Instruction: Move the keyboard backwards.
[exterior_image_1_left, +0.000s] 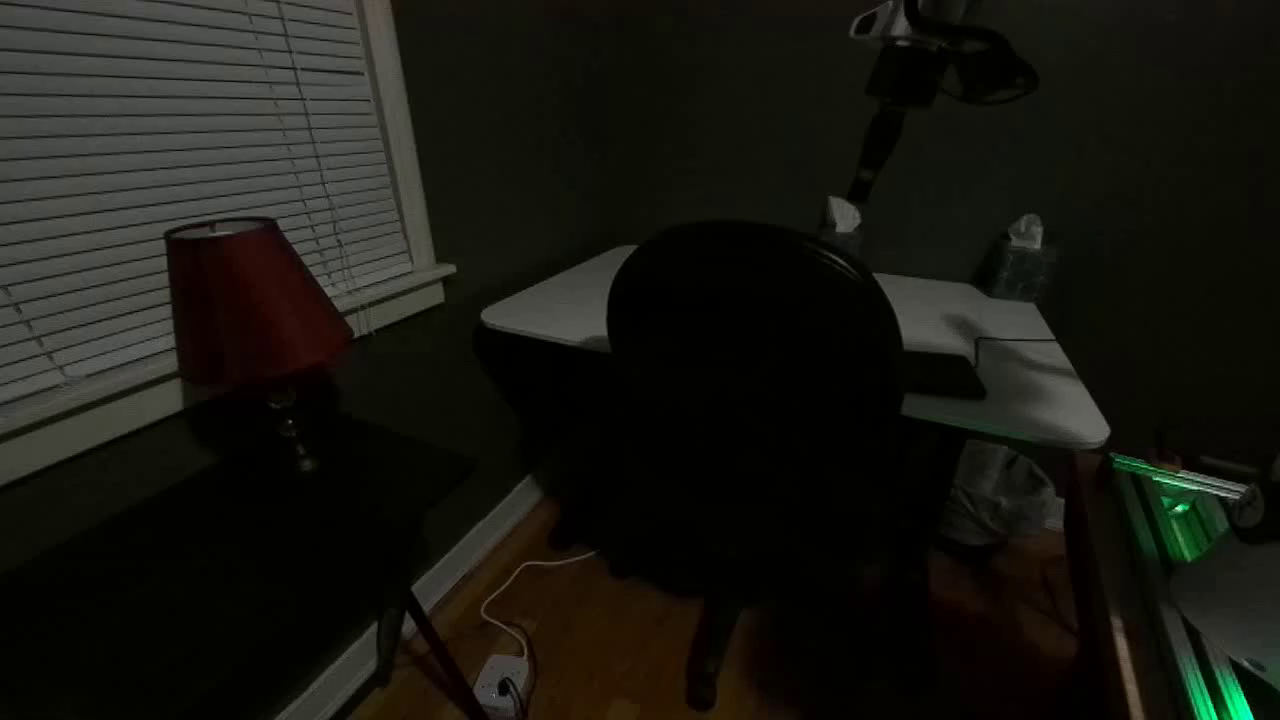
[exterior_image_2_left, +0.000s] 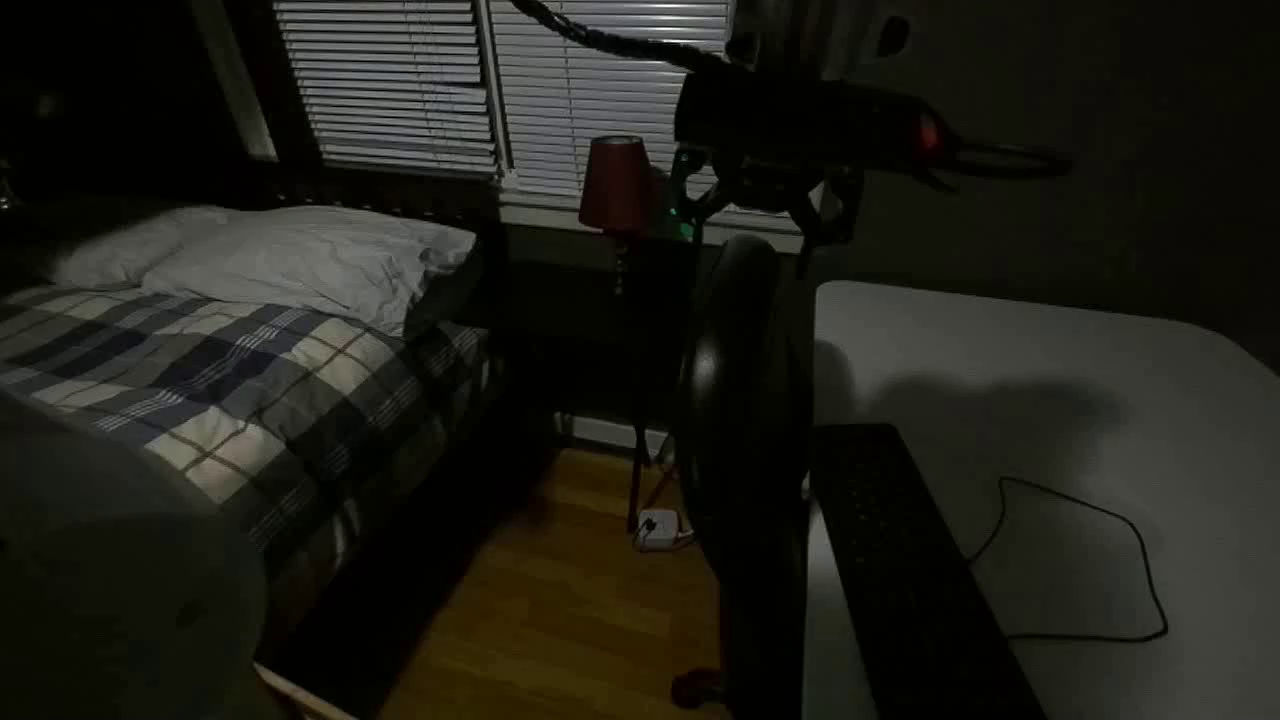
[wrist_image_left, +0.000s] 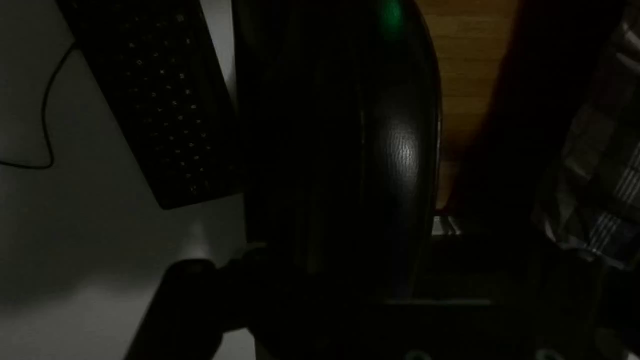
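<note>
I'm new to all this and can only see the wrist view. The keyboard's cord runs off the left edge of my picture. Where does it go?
Observer: In an exterior view, the cord bends round on the desk and returns to the long edge of the keyboard.
Visitor: And is anything being held?
Observer: No; an exterior view shows the tool standing open, with nothing in its grip.
Visitor: Anything by the desk that I'm missing?
Observer: Two tissue boxes show at its side away from the chair in an exterior view; I can't tell whether they stand on it.
</note>
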